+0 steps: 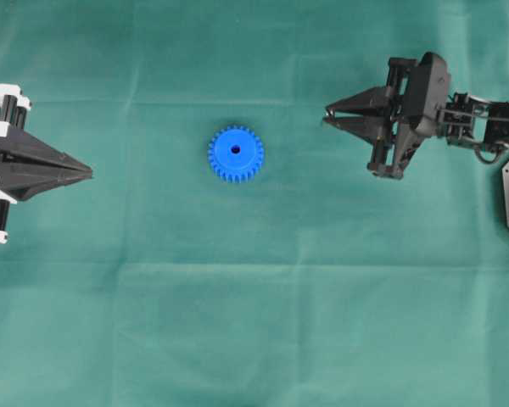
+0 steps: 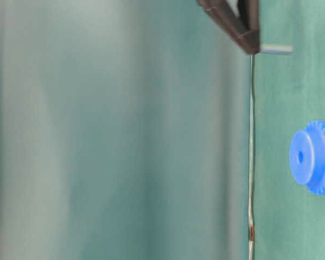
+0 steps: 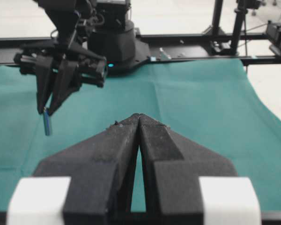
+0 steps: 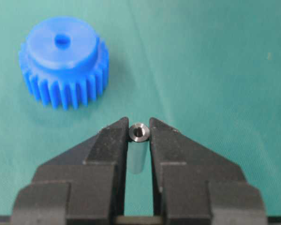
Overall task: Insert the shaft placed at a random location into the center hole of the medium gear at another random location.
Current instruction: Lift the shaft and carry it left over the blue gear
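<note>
Half the medium gear (image 2: 314, 157) is cut off at table level; right gripper (image 4: 139, 133) clamps the shaft (image 4: 139, 132) near it; left gripper (image 3: 139, 117) pressed together.

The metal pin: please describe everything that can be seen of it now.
The pin is a short, silvery-grey metal cylinder with a shiny round end face that has a small hollow in its middle. It is clamped near that end between the two black fingers of the right gripper. In the left wrist view it hangs below the fingertips, lifted off the green cloth. It is apart from the blue gear and not yet in its hole.
</note>
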### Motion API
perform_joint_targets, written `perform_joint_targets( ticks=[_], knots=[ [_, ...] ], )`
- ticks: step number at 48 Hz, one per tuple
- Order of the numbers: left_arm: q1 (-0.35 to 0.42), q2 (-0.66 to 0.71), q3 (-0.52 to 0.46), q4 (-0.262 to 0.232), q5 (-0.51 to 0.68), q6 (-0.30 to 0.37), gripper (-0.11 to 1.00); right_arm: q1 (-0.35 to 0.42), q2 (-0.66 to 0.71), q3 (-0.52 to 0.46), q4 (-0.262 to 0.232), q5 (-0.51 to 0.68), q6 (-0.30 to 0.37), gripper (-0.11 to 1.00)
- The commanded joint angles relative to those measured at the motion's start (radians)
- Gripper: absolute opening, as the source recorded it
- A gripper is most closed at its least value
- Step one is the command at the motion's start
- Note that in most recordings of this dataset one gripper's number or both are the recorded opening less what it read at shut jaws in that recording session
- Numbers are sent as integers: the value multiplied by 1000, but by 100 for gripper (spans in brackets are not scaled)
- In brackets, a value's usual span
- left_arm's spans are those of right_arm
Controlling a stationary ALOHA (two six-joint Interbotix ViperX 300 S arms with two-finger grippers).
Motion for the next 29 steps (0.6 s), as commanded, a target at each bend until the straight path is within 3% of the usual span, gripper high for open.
perform_joint_targets(
  ticks=[1,15,29],
  knots=[
    [-2,5,-12,3,-5,-2,0,6,-64,-35,0,55,-3,14],
    [-2,5,-11,3,-2,0,0,15,-137,-86,0,190,-3,14],
    [5,6,-11,3,2,0,0,18,-135,-110,0,207,-3,14]
  ],
)
